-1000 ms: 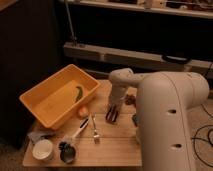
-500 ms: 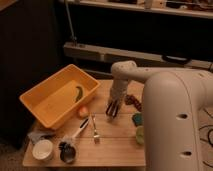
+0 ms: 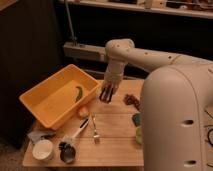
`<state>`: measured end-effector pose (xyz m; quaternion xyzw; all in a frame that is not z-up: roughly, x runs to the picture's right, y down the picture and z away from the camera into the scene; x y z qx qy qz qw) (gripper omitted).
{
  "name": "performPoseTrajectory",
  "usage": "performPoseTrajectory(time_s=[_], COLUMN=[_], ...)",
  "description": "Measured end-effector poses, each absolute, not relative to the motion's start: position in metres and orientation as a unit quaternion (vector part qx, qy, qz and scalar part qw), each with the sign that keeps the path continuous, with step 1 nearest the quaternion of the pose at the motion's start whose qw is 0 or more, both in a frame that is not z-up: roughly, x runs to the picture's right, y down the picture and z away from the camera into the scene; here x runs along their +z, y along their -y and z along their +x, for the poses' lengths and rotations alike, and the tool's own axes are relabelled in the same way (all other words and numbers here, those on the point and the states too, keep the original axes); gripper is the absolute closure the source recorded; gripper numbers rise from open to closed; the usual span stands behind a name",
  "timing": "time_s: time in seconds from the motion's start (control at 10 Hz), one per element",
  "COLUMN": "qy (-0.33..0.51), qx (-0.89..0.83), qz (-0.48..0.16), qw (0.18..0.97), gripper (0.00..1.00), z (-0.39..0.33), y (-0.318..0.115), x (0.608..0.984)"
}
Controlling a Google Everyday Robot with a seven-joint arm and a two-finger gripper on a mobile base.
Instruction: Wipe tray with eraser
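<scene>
One tray, one eraser, one fork, one white cup, one closed hand over mid table

A pale wooden table carried everything. At its front left corner stood a white cup, with a crumpled grey scrap just behind it. Right of the cup sat a round metal piece, and a white-handled brush lay slanted beside it. A fork lay near the brush. Further back sat a small orange lump. On the right, a teal sponge lay near a pale green thing.
</scene>
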<state>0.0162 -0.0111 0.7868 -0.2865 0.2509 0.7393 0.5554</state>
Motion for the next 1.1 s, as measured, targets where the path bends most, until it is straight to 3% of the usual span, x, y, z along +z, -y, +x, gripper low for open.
performPoseTrajectory(time_s=[0.5,1.1], qy=[-0.212,-0.172], qx=[0.685,0.628], qz=[-0.307,-0.344], qw=[0.625,0.677], gripper=[1.0,1.0], z=[-0.087,-0.166], y=[0.071,0.048], x=[0.783,0.818])
